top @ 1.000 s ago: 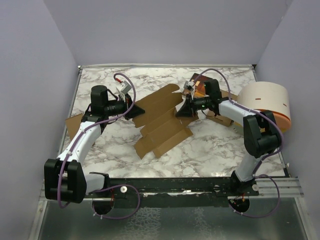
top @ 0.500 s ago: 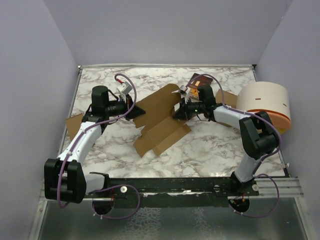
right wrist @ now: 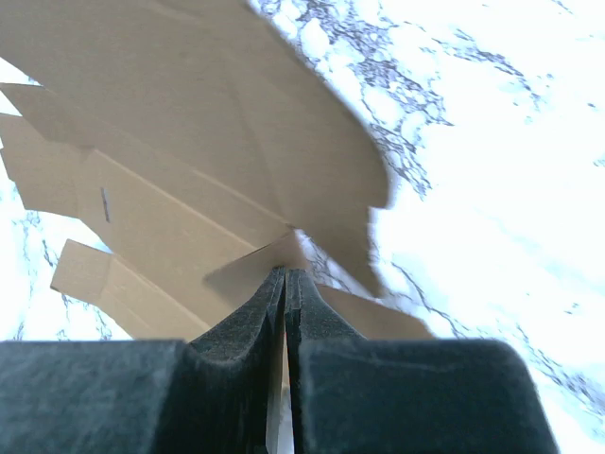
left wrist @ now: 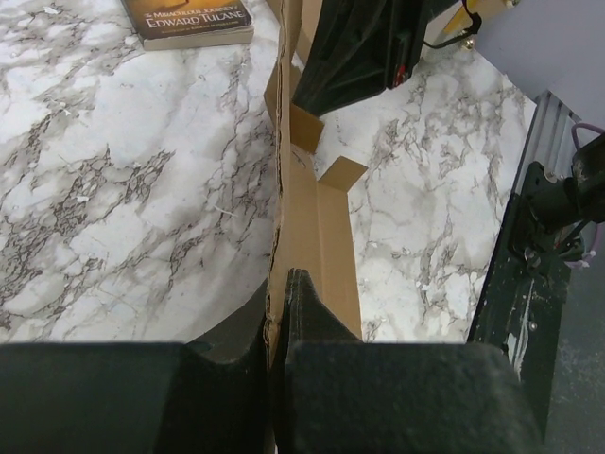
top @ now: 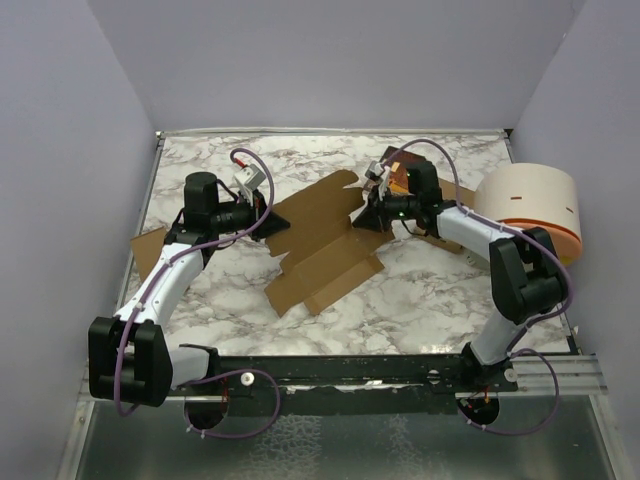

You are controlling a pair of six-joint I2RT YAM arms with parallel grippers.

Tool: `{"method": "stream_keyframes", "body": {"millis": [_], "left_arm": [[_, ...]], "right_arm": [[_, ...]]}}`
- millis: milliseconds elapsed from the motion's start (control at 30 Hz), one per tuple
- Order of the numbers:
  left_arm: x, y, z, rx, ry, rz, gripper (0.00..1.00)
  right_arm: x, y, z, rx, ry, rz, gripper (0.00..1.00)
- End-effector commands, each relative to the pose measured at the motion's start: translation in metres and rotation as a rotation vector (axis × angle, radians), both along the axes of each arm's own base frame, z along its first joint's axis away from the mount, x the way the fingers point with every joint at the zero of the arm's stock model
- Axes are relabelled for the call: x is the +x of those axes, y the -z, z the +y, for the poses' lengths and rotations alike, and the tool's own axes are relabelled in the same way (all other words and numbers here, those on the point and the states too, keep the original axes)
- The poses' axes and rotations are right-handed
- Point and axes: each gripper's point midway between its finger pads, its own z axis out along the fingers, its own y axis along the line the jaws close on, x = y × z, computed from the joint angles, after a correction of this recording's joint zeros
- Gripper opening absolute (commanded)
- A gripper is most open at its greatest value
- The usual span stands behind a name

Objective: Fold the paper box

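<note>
The tan paper box lies opened out in the middle of the marble table, its flaps spread. My left gripper is shut on the box's left edge. In the left wrist view the cardboard runs edge-on out of the left gripper. My right gripper is shut on a small flap at the box's far right corner. In the right wrist view the box panels spread out beyond the right gripper, and a thin sheet shows between its fingers.
A round white drum with an orange band stands at the right edge. A dark printed book lies behind the right arm. A loose cardboard piece lies at the left edge, and another lies under the right arm. Purple walls enclose the table.
My right gripper swung a little to the left with its flap, then came back right and further away. The box's right side shifted slightly with it. The left arm held still.
</note>
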Motion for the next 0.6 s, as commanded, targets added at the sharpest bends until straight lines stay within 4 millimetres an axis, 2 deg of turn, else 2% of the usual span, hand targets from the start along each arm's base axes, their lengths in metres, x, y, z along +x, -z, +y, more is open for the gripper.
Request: {"method": "stream_keyframes", "body": {"millis": [0,233,467,567], "left_arm": [[0.0,-0.003,-0.002,0.006,0.021,-0.032,0.0],[-0.005,-0.009,-0.005,-0.012,0.05,-0.049,0.0],[-0.006,-0.011,-0.005,-0.015,0.056,-0.062,0.0],[-0.008,-0.014,-0.006,-0.023,0.07,-0.068,0.0]], "right_arm": [[0.005,-0.024,-0.013,0.044,-0.043,-0.065,0.06],[0.003,-0.026,-0.015,0.061,-0.081,-0.081,0.1],[-0.02,-0.046,-0.021,0.187,-0.219,-0.074,0.21],[-0.027,-0.049,-0.019,0.213,-0.252,-0.061,0.24]]}}
